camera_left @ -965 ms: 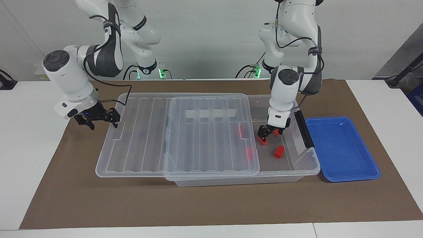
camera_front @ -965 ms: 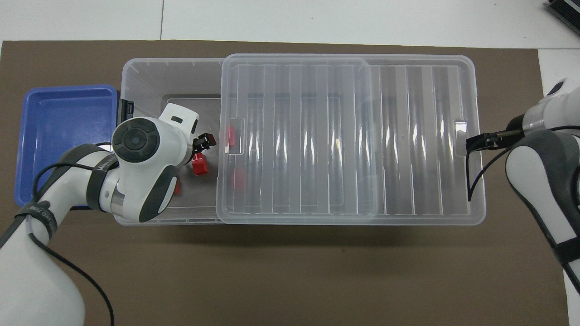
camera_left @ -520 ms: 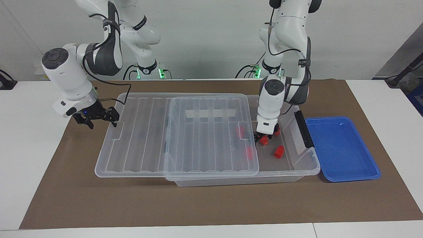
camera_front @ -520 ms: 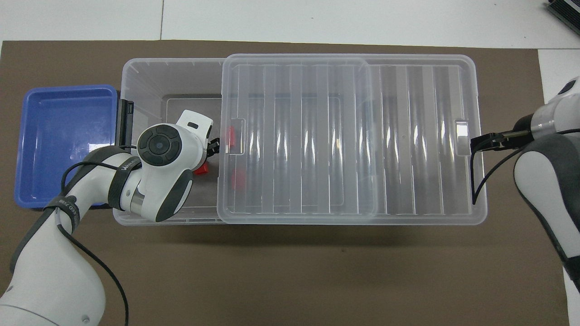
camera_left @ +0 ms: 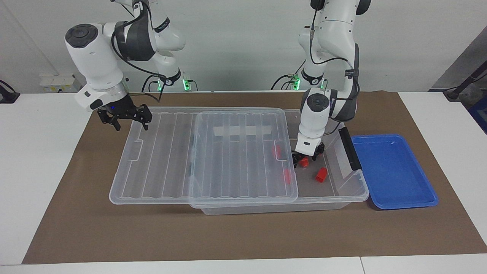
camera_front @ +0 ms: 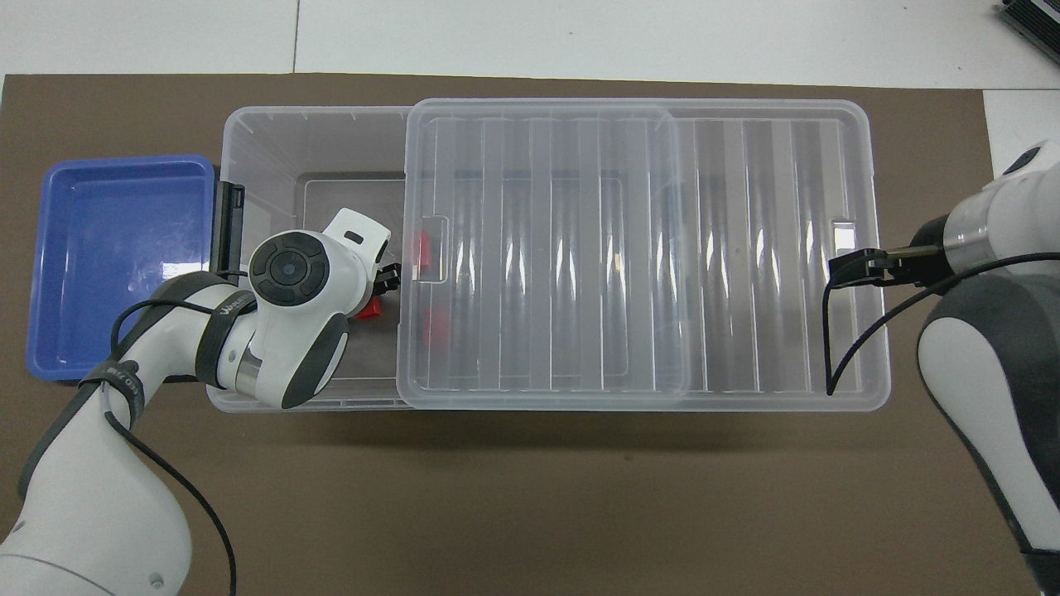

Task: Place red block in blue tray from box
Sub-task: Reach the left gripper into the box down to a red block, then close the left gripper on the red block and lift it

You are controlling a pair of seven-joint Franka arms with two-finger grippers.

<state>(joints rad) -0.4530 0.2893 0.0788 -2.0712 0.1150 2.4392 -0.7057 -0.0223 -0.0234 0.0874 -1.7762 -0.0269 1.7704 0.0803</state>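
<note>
The clear box (camera_left: 342, 198) stands mid-table, its ribbed lid (camera_left: 228, 160) slid toward the right arm's end, so the end by the blue tray (camera_left: 392, 171) is uncovered. My left gripper (camera_left: 307, 156) is down inside that uncovered end, open, its fingers on either side of a red block (camera_left: 303, 162), also seen from overhead (camera_front: 370, 309). Another red block (camera_left: 320, 174) lies loose beside it. Two more show through the lid (camera_left: 276, 151) (camera_left: 287, 176). My right gripper (camera_left: 125, 117) hangs open and empty above the middle of the lid's edge at the right arm's end. The blue tray holds nothing.
A black latch (camera_left: 349, 148) stands on the box's end wall between my left gripper and the tray. The lid's edge (camera_front: 406, 273) lies close beside the left hand. A brown mat (camera_left: 243, 236) covers the table under everything.
My left gripper has sunk lower into the box and shifted toward the lid's edge, onto the red block. My right gripper has risen and moved inward over the lid, toward the left arm.
</note>
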